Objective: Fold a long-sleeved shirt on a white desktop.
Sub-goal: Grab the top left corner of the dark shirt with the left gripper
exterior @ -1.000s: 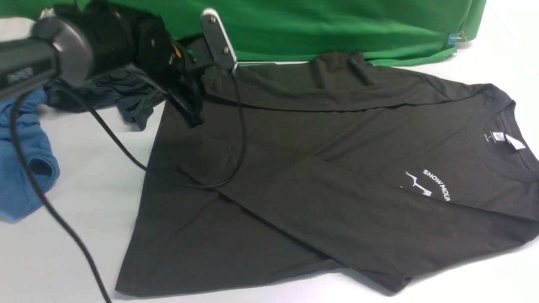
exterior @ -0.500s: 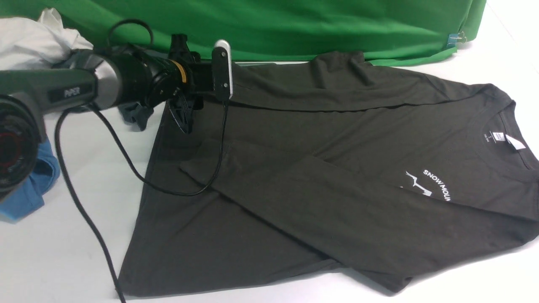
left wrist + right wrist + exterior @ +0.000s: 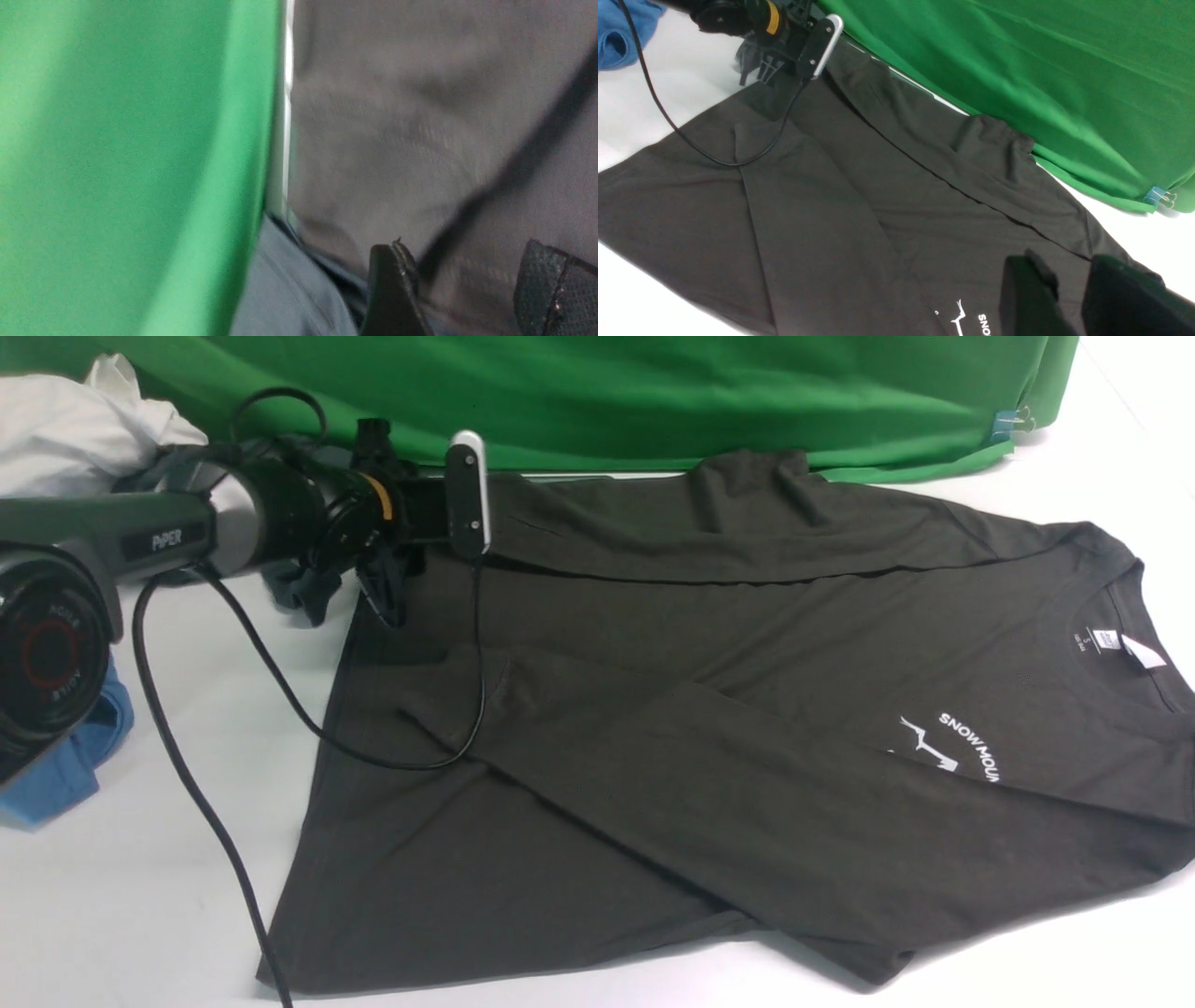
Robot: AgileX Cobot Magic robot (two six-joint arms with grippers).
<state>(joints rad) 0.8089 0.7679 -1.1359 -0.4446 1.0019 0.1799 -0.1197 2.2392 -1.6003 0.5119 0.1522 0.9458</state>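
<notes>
Shirt (image 3: 747, 728), dark and long-sleeved, lies spread on the white desktop (image 3: 168, 859), print upward, collar to the right, one sleeve laid diagonally across its body; left gripper (image 3: 385, 586) hovers at the far left hem corner, beside the green cloth (image 3: 653, 392), jaws parted, clamping nothing; right gripper (image 3: 1059, 259) hangs above the shirt's collar end, jaws narrowly apart, empty.

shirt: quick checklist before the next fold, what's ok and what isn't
1. Both sleeves folded onto the shirt: ok.
2. Left end effector open at the far hem corner, holding nothing: ok.
3. Right end effector open over the shirt, holding nothing: ok.
4. Cable off the shirt: not ok, it lies on the cloth.
5. Grey garment apart from the hem: cannot tell.
</notes>
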